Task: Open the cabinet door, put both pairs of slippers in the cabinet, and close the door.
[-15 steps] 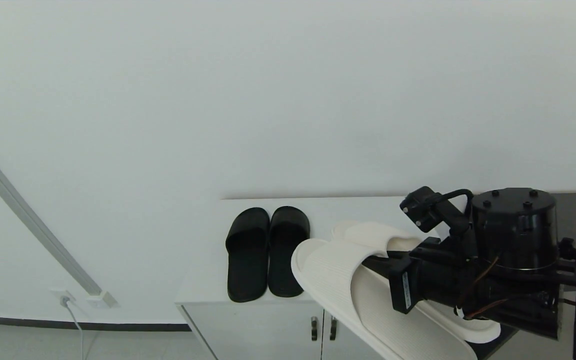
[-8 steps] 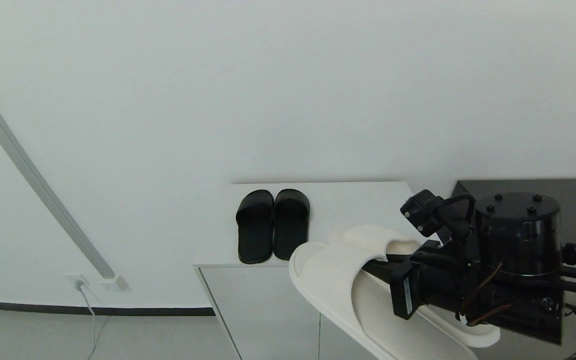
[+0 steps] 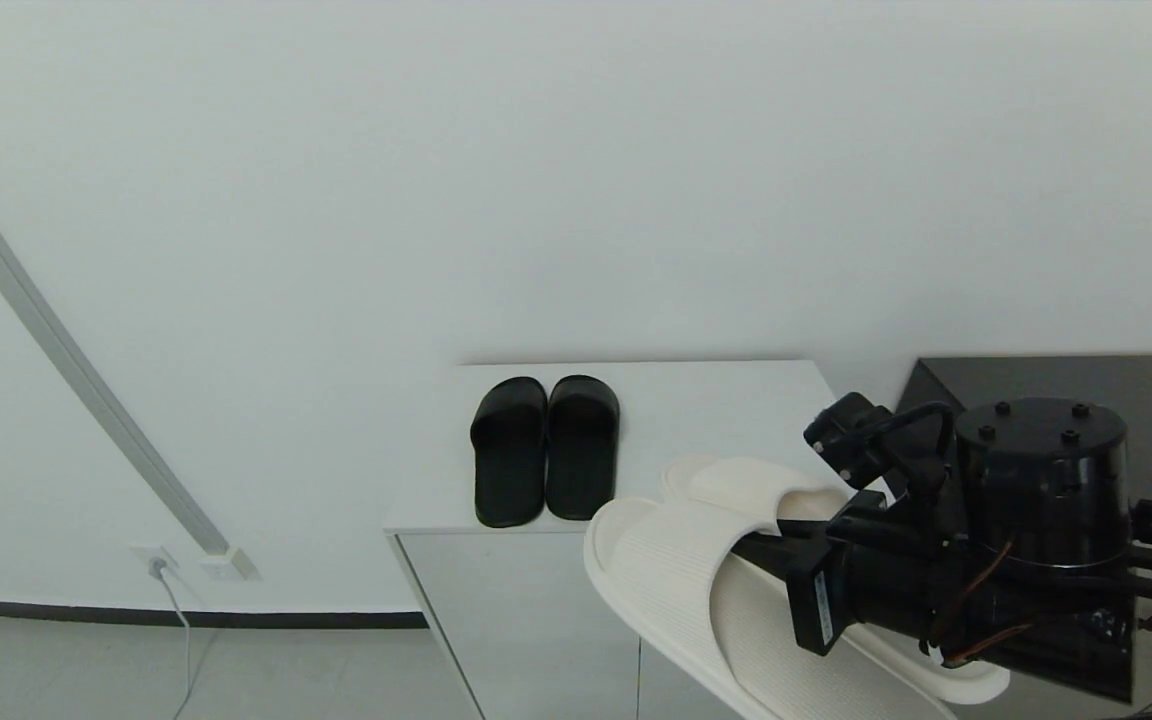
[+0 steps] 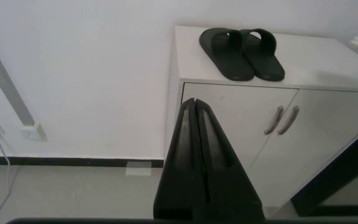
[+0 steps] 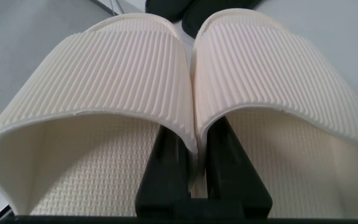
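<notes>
A pair of black slippers [image 3: 546, 450] lies side by side on the white cabinet's top [image 3: 726, 400], near its left front edge. My right gripper [image 3: 756, 545] is shut on the inner straps of a pair of white ribbed slippers [image 3: 676, 570] and holds them in the air in front of the cabinet's right part. The right wrist view shows its fingers [image 5: 166, 168] pinching the white slippers [image 5: 135, 81] together. My left gripper [image 4: 195, 106] is shut and empty, low and off the cabinet's left front corner. Both cabinet doors [image 4: 241, 118] are closed, with the handles [image 4: 281, 119] side by side.
A dark table [image 3: 1066, 390] stands right of the cabinet. A grey wall conduit [image 3: 66, 370] runs down to a socket [image 3: 151, 565] with a cable at the left. Open floor [image 4: 73, 193] lies left of the cabinet.
The head view has shifted, so the cabinet sits smaller and more of its front shows. My right gripper keeps the white slippers and has sunk slightly.
</notes>
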### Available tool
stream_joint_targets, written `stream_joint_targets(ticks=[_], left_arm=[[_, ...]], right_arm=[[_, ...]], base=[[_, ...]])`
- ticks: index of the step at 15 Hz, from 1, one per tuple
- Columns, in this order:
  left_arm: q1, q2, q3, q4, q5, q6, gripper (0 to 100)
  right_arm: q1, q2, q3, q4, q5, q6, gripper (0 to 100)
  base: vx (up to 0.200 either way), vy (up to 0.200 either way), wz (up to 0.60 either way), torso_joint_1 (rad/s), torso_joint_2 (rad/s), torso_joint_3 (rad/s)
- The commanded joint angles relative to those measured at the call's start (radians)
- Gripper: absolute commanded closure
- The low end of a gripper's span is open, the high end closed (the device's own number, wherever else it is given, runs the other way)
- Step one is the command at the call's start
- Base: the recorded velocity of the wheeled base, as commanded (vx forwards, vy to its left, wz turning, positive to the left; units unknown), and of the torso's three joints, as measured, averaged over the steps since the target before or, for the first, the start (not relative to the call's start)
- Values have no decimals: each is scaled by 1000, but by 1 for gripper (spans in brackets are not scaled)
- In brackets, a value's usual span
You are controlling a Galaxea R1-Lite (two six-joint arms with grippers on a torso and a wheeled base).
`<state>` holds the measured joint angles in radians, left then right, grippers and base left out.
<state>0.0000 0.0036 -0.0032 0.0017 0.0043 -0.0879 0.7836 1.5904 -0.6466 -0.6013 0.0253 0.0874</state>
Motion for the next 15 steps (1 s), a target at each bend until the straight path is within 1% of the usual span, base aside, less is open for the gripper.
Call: stream_joint_targets(ticks=[1,5,8,12,15], left_arm=[[0,-1,0,0,0,-1,100],[0,-1,0,0,0,-1,100],[0,-1,0,0,0,-1,100],[0,-1,0,0,0,-1,100],[0,-1,0,0,2,0,100]], right_arm=[[5,-3,7,-2,1,0,100],[14,-3,15,-23,2,2,100],[25,-21,33,-23,4,0,100],[95,-93,124,-23,1,0,100],[114,-106,151,-23,4,-23,100]], base=[[0,0,0,0,0,0],[0,0,0,0,0,0],[0,0,0,-137,305,157],[0,0,0,-156,336,176],[0,0,0,-154,331,178]])
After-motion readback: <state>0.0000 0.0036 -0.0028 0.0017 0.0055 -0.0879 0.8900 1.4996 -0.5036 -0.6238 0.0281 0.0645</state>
